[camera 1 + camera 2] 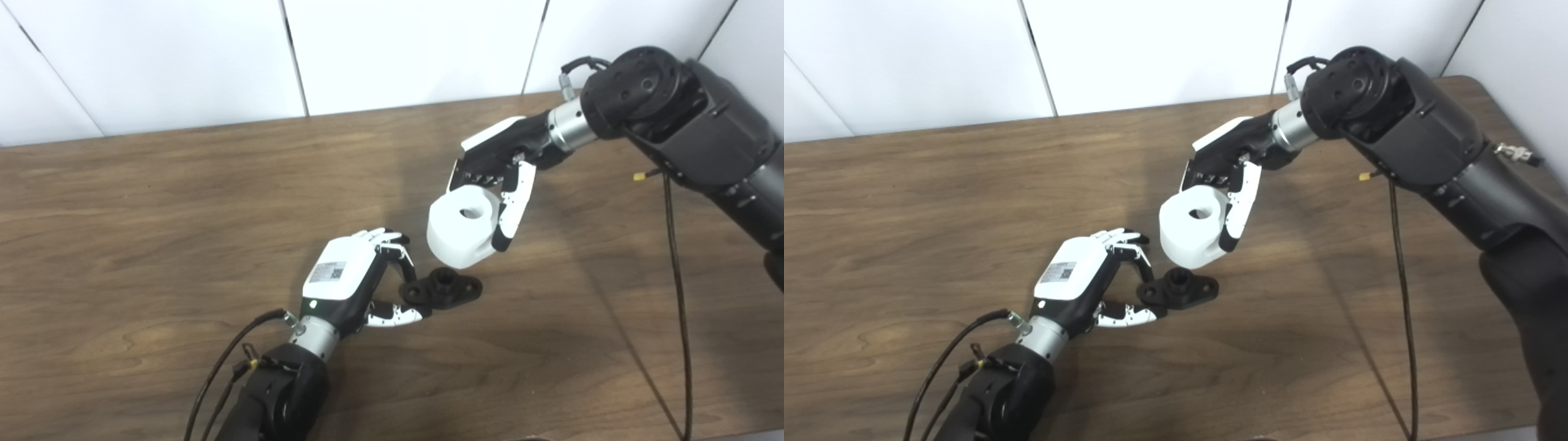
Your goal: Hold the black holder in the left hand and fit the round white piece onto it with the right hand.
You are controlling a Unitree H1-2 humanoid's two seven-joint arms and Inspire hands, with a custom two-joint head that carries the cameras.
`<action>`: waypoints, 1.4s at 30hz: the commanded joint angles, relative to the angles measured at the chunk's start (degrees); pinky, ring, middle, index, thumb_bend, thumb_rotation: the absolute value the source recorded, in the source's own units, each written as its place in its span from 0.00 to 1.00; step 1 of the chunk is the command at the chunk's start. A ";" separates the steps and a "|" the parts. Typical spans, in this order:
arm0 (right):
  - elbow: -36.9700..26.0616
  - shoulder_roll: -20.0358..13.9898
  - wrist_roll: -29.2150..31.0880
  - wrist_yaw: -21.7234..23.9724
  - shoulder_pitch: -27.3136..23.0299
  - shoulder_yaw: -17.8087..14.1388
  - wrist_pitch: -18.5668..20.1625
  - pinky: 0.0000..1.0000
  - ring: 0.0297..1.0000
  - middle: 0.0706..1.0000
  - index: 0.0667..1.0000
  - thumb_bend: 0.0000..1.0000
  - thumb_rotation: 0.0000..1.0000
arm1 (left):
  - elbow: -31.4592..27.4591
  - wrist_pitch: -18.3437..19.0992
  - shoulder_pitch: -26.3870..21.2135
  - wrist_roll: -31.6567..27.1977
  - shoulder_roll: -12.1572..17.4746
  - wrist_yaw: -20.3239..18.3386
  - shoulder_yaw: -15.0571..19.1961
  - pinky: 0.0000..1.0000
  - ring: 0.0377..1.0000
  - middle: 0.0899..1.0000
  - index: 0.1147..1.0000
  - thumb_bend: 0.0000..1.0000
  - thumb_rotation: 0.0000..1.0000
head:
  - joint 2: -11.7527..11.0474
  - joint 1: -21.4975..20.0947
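The black holder (442, 288) sits low over the brown wooden tabletop (122, 233) near its middle, a flat flanged base with a short round stub pointing up, and the left hand (358, 275) has it pinched at its left end, fingers (399, 253) curled over the top and thumb underneath. Just up and to the right, not touching it, hangs the round white piece (462, 226), centre hole showing, tilted and clamped in the right hand (496, 184) with fingers wrapped round its right side. White wall panels (398, 49) run behind the tabletop's far edge.
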 commanded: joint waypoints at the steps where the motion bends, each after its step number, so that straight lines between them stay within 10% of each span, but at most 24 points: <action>1: -0.92 -1.40 2.08 3.46 -3.73 -1.08 0.54 1.00 0.88 0.79 0.45 0.51 0.14 | 1.04 1.24 0.07 0.91 0.08 -2.61 -0.67 0.88 0.88 0.81 0.42 0.51 0.05 | 0.06 0.02; 42: -4.73 -0.29 4.59 -1.60 -4.79 3.47 0.54 1.00 0.89 0.81 0.45 0.51 0.14 | 1.52 1.40 -0.35 1.46 -0.52 -2.74 -0.82 0.88 0.88 0.81 0.42 0.51 0.05 | 0.46 0.65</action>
